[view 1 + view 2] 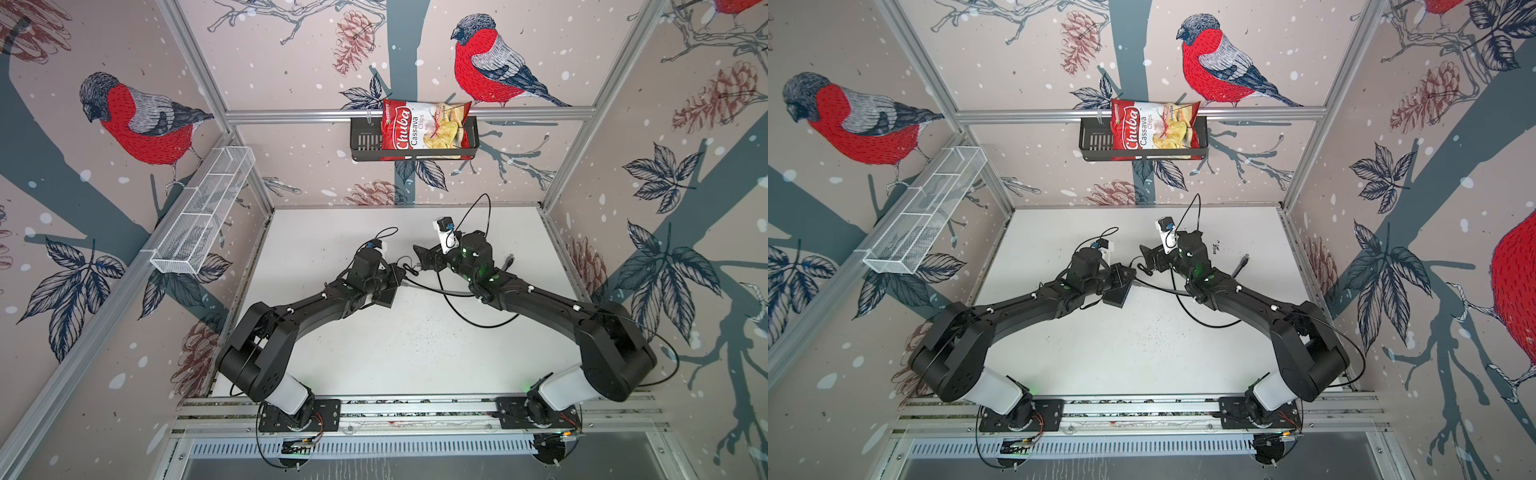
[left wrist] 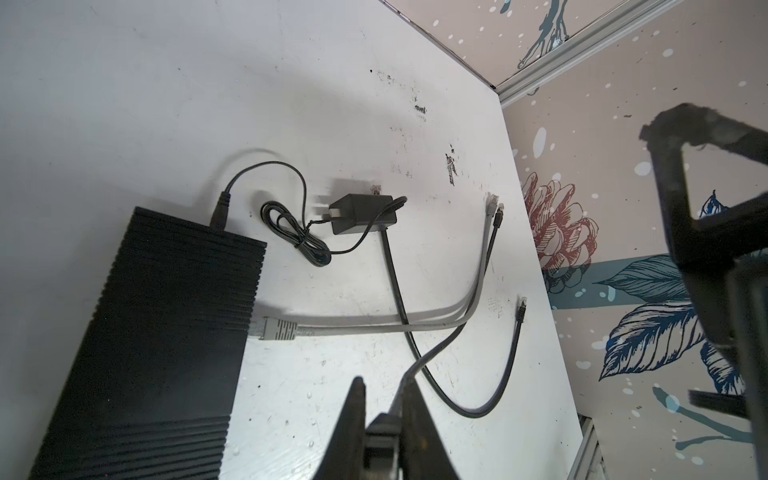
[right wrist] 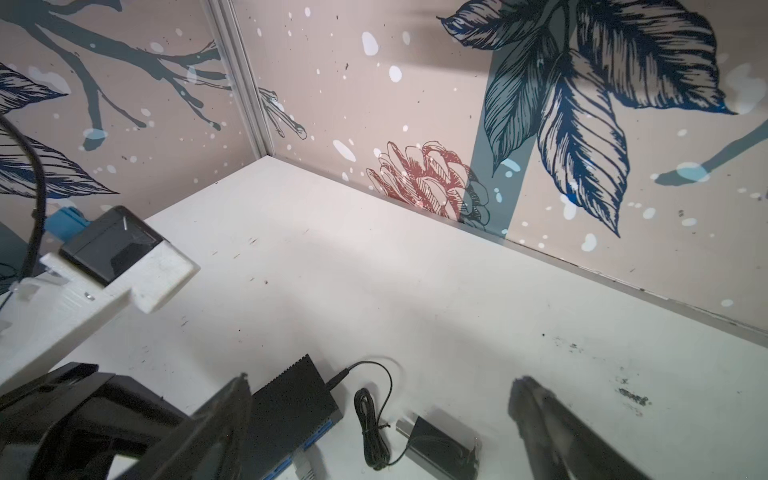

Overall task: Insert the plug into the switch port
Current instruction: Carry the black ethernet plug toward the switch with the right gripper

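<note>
The switch (image 2: 158,332) is a flat black ribbed box lying on the white table, with blue ports (image 3: 320,432) along one side. In both top views it shows as a dark slab (image 1: 384,297) (image 1: 1117,296) half under the left arm. One grey plug (image 2: 276,330) sits in a port. My left gripper (image 2: 384,419) is shut on another plug with a black cable (image 2: 440,349), held above the table beside the switch. My right gripper (image 3: 382,415) is open and empty, hovering to the right of the switch.
A small black adapter (image 2: 361,214) with a coiled thin cord (image 2: 291,232) lies by the switch. A loose black cable (image 2: 519,309) and grey and black cable ends (image 2: 492,203) lie near the right wall. A basket with a chips bag (image 1: 424,129) hangs on the back wall, and a white wire basket (image 1: 203,212) on the left.
</note>
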`<state>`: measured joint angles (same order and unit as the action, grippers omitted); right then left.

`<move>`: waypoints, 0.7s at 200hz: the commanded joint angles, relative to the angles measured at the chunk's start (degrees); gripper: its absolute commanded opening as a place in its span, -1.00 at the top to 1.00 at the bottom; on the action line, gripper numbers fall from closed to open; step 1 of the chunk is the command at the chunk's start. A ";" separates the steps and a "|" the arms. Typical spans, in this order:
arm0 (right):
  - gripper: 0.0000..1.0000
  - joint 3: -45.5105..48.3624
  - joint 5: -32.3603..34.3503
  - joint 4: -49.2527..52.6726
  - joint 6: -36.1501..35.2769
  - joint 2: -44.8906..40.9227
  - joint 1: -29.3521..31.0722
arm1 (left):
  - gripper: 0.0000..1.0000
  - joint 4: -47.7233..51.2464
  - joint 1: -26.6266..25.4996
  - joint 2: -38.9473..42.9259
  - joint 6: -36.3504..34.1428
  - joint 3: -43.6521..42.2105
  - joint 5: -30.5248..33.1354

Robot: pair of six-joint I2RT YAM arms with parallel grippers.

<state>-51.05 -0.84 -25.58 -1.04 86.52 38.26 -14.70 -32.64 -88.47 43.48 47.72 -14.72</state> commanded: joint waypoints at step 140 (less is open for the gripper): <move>-0.55 21.04 14.90 -51.37 -38.69 12.21 14.81 | 0.71 5.43 0.13 1.19 6.15 3.42 -0.10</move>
<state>-28.84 13.02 -71.26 -37.76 96.97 52.58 -9.61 -32.64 -87.77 48.25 50.72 -14.57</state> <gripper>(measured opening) 0.796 0.155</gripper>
